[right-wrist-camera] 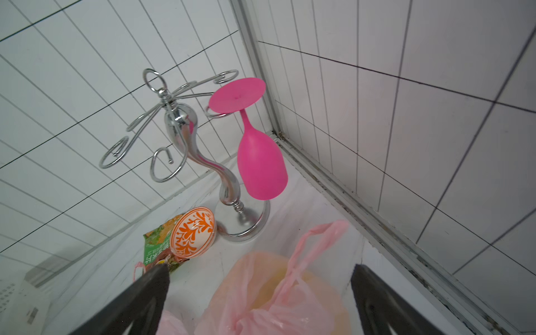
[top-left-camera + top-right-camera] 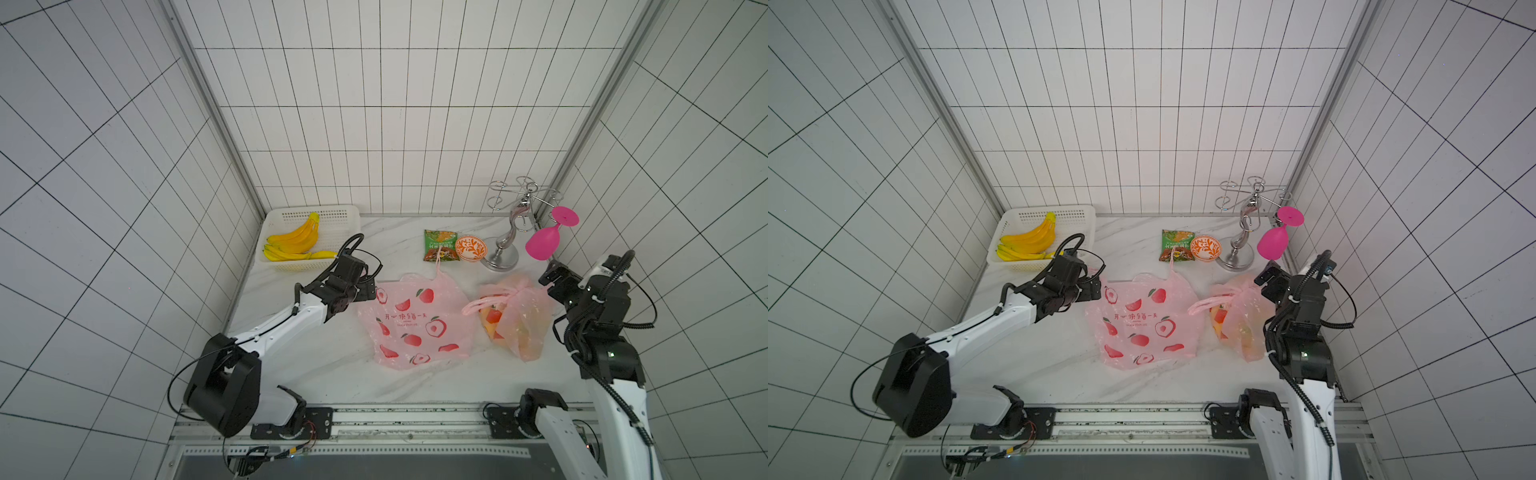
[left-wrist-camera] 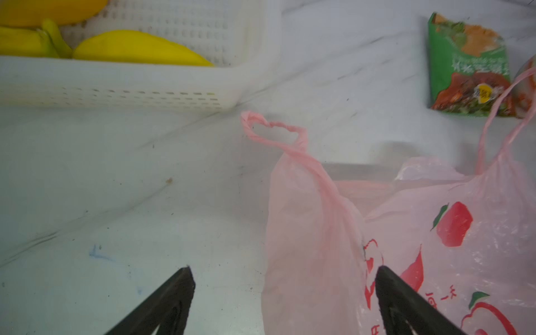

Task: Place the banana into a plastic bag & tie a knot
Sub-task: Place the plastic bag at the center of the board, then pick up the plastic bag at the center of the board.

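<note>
Yellow bananas [image 2: 293,241] [image 2: 1030,241] [image 3: 139,48] lie in a white perforated basket [image 2: 336,232] [image 2: 1077,224] [image 3: 116,87] at the back left. A pink plastic bag [image 2: 415,328] [image 2: 1142,328] [image 3: 435,232] with peach prints lies flat mid-table, one twisted handle [image 3: 272,127] free. My left gripper [image 2: 370,291] [image 2: 1094,289] [image 3: 284,269] is open at this bag's left upper corner, its jaws either side of the film. A second pink bag [image 2: 519,320] [image 2: 1241,324] [image 1: 275,290], knotted, shows yellow-orange contents. My right gripper [image 2: 550,282] [image 2: 1271,278] [image 1: 262,268] hangs open above its knot.
Behind the bags lie a green snack packet [image 2: 439,245] [image 1: 156,246] and an orange-patterned bowl [image 2: 470,248] [image 1: 193,232]. A chrome glass rack [image 2: 509,245] [image 1: 229,185] at the back right holds an upturned pink goblet [image 2: 544,241] [image 1: 261,162]. Tiled walls enclose the table on three sides.
</note>
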